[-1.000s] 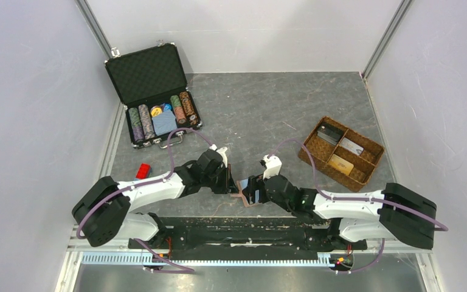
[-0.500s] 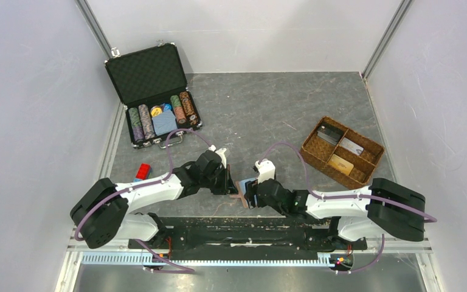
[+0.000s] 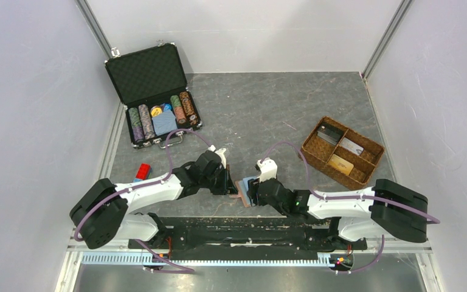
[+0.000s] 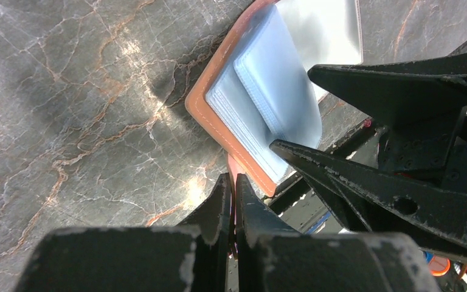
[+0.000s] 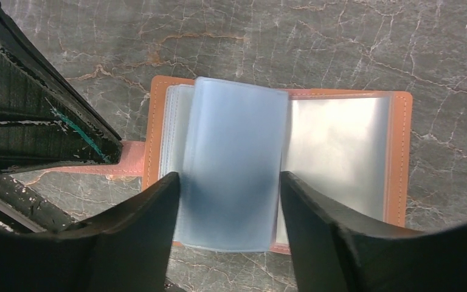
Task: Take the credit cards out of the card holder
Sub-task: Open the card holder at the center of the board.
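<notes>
Closest to the arm bases, the card holder lies open flat on the tabletop, right between the two arms. The left tool is pinched shut on the little snap tab sticking out of the wallet's side. My read is that it's just there as an anchor, so the wallet doesn't slide or lift when something gets tugged out of it.

The right tool comes in at a slant over the open pages with its jaws apart, one on each side of a pale blue sleeve leaf that stands up off the rest. Can't tell if the pads are touching it yet, and it's too blurry to say whether there's a card inside that leaf. Straddling it edge to edge makes sense, since thin plastic is easier to grab by its sides than to peel off flat.

A bit further back on the left sits a small red block. Off to the right is the woven tray with three credit cards in it, one per compartment, so I'd guess most of the job is done. Far back left is the open chip case with its poker chips, not involved.
</notes>
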Controlling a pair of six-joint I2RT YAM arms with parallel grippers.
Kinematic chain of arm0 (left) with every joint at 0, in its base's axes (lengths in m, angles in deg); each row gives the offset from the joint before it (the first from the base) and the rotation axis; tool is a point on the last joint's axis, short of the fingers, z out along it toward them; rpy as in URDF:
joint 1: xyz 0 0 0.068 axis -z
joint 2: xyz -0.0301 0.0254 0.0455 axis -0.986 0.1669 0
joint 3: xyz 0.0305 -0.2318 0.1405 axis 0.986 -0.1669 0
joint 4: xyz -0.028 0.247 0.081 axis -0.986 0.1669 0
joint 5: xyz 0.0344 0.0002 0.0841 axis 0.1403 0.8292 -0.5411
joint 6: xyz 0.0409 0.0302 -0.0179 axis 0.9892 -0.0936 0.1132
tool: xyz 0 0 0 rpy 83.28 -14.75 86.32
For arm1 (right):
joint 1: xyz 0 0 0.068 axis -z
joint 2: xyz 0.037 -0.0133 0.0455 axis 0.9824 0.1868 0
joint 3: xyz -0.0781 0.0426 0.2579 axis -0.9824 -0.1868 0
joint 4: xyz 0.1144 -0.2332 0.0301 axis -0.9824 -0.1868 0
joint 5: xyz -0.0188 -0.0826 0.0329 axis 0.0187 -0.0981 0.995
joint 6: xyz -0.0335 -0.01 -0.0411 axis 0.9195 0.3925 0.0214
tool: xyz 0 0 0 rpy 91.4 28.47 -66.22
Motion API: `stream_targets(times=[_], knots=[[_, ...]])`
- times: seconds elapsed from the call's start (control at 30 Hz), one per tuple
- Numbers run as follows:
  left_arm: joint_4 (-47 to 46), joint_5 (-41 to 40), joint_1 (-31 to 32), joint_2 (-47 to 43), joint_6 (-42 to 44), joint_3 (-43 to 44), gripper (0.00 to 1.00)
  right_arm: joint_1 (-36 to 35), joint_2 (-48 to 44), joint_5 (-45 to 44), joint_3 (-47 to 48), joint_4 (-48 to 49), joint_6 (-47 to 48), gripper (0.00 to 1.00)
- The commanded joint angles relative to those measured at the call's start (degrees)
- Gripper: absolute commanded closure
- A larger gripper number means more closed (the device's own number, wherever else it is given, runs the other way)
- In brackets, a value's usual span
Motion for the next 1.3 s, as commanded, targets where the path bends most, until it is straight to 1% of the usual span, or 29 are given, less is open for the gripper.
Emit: stream_targets(times=[0.0, 0.03, 0.07, 0.13, 0.2, 0.23, 0.3, 0.43, 0.6, 0.7, 0.93, 1.27], knots=[[0.14, -0.33, -0.2, -1.31, -0.35, 0.17, 0.98, -0.21, -1.92, -2.42, 0.47, 0.04, -0.31, 0.46], [0.19, -0.37, -0.2, -1.39, -0.31, 0.11, 0.98, -0.23, -2.12, -2.28, 0.35, 0.51, -0.45, 0.51], [0.19, -0.44, -0.2, -1.43, -0.34, 0.09, 0.98, -0.22, -2.29, -2.23, 0.09, 1.0, -0.45, 0.52], [0.18, -0.47, -0.2, -1.44, -0.29, 0.07, 0.98, -0.22, -2.44, -2.58, -0.1, 1.09, -0.58, 0.52], [0.31, -0.49, -0.2, -1.44, -0.2, 0.03, 0.98, -0.23, -2.45, -2.91, -0.1, 0.89, -0.93, 0.46], [0.36, -0.63, -0.2, -1.42, -0.12, 0.03, 0.98, -0.22, -2.55, -3.12, -0.1, 0.62, -1.06, 0.42], [0.45, -0.86, -0.2, -1.45, -0.09, -0.07, 0.98, -0.22, -2.88, -3.57, -0.1, 0.12, -1.29, 0.39], [0.54, -0.95, -0.2, -1.3, 0.06, -0.25, 0.98, -0.22, -3.6, -4.71, -0.19, -1.2, -1.51, 0.43], [0.54, -0.94, -0.2, -1.35, 0.15, -0.37, 0.98, -0.15, -5.26, -5.78, -0.86, -2.21, -1.55, 0.53], [0.75, -0.99, -0.2, -1.31, 0.22, -0.3, 0.98, -0.22, -6.21, -6.29, -1.3, -2.47, -1.5, 0.57], [1.89, -1.45, -0.18, -1.88, 0.67, -0.12, 0.98, -0.13, -7.84, -8.58, -2.51, -3.95, -1.55, 0.6], [5.36, -4.31, -0.2, -2.19, 2.26, 0.48, 0.98, -0.04, -11.21, -10.62, -3.99, -5.58, -2.2, 0.63]])
